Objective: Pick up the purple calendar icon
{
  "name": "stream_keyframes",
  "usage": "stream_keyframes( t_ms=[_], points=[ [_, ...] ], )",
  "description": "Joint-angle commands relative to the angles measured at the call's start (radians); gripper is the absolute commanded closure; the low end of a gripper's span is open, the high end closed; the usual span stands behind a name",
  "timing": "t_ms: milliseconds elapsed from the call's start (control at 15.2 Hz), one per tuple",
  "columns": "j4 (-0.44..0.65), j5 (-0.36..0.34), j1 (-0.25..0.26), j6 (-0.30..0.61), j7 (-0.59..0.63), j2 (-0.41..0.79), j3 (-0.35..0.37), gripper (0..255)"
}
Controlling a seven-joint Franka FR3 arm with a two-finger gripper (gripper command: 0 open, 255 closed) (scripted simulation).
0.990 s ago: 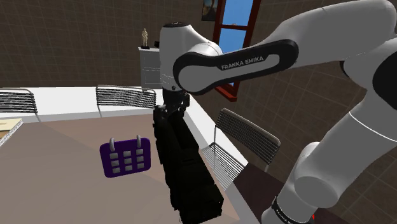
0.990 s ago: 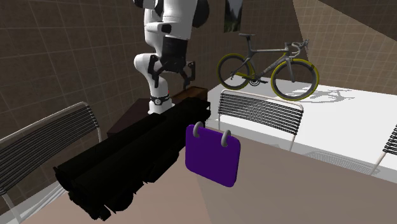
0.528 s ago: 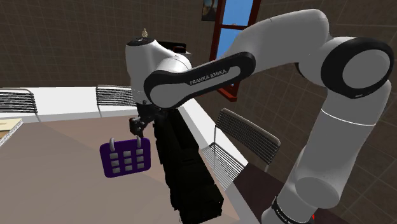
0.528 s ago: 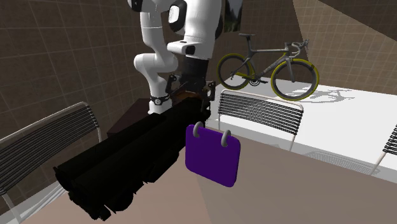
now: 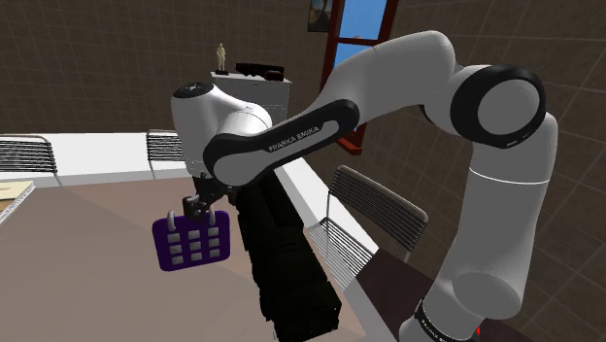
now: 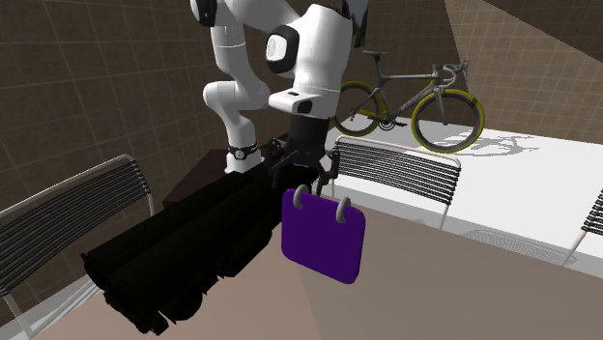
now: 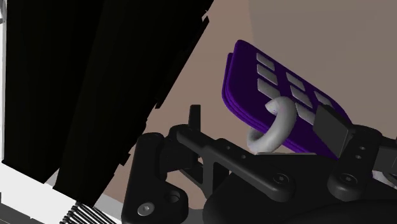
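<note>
The purple calendar icon (image 5: 192,241) stands upright on the tan surface (image 5: 97,277), beside a long black block (image 5: 286,272). My claw (image 5: 197,206) hangs spread over its top edge, with a grey ring (image 7: 273,124) between the fingers. I'm at the final approach, I reckon. Next I should lower a little, then squeeze.

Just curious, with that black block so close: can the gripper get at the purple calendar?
Probably yes. The gripper is open right above the calendar, one grey ring between its fingers. The black block lies beside the calendar, not over it.
</note>
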Motion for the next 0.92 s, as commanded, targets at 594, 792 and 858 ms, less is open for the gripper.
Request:
stream_keyframes(
  t_ms=[594, 792, 858],
  points=[
    [-0.016, -0.013, 0.001, 0.027, 0.012, 0.014, -0.004, 255],
    [-0.016, -0.012, 0.001, 0.027, 0.012, 0.014, -0.004, 255],
    [-0.016, -0.013, 0.001, 0.028, 0.012, 0.015, -0.004, 255]
  ],
)
